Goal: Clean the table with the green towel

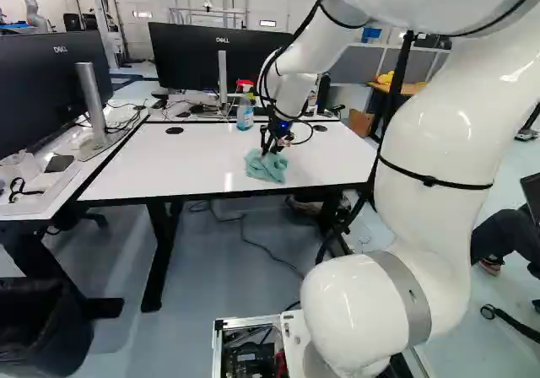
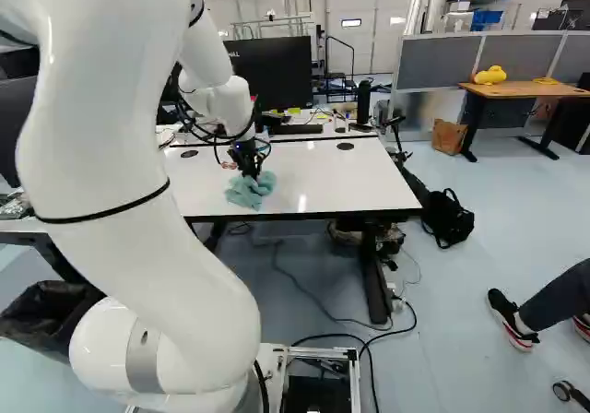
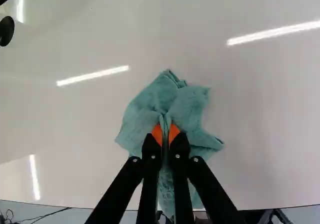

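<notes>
The towel (image 3: 145, 109) is blue-green and soft-looking, all crumpled up. It lies on the white desk (image 1: 177, 167), close to the near edge. The black pincer (image 1: 268, 148) pinches its middle into a thin fold between two orange pads (image 3: 157, 134). Bumpy folds puff out around the pinch, and one pointy corner sticks out to the side.
</notes>
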You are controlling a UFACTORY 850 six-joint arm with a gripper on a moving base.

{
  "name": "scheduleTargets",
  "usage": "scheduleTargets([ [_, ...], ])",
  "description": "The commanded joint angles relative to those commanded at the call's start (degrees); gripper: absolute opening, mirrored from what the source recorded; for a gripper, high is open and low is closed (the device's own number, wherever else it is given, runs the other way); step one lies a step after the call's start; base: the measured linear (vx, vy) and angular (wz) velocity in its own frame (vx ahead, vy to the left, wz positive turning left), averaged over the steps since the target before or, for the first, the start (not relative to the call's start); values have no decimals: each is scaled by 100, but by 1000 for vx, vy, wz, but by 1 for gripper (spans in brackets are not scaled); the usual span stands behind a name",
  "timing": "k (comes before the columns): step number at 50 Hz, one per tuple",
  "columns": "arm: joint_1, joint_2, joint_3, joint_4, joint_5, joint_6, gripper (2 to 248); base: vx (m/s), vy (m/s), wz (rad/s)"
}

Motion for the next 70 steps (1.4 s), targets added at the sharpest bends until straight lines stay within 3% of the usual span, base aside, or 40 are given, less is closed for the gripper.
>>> scheduleTargets([
  [17,39,444,494,0,0,0,35,0,0,0],
  [35,-198,904,981,0,0,0,35,0,0,0],
  [54,-197,1091,1027,0,0,0,35,0,0,0],
  [70,57,1164,828,0,0,0,35,0,0,0],
])
